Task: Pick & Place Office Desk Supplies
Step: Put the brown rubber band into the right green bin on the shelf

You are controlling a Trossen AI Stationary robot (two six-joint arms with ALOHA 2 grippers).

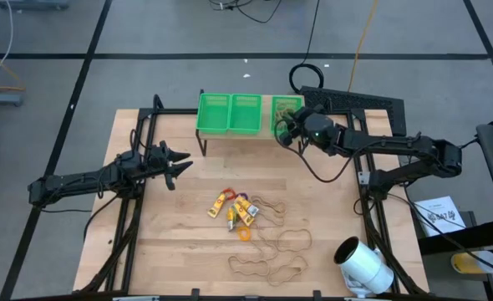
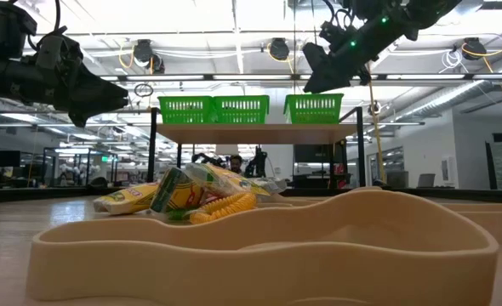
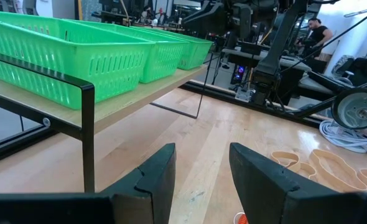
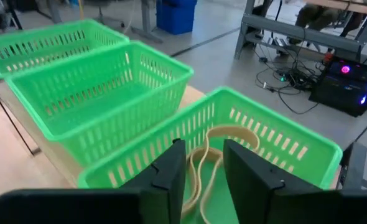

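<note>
Three green baskets (image 1: 230, 113) stand on a raised shelf at the table's far edge. My right gripper (image 1: 285, 127) hovers over the rightmost basket (image 4: 277, 134), fingers apart. A tan rubber band (image 4: 224, 140) lies looped on that basket's floor and runs back between the fingers. Yellow oblong pieces (image 1: 234, 209), an orange ring (image 1: 245, 235) and more tan rubber bands (image 1: 271, 247) lie on the table's middle and near part. My left gripper (image 1: 180, 165) waits open at the table's left, pointing level toward the shelf (image 3: 140, 93). My right gripper has the rubber band's near loop (image 4: 199, 177) running between its parted fingers from above the basket. I cannot tell whether a finger touches the band. The band's far loop (image 4: 233, 132) rests on the basket floor.
A large white cylinder (image 1: 363, 263) lies at the table's near right corner. The shelf's black legs (image 1: 203, 142) stand on the far part of the table. A black case (image 1: 355, 102) and cables lie behind the baskets. Bare wood shows between the shelf and the pile.
</note>
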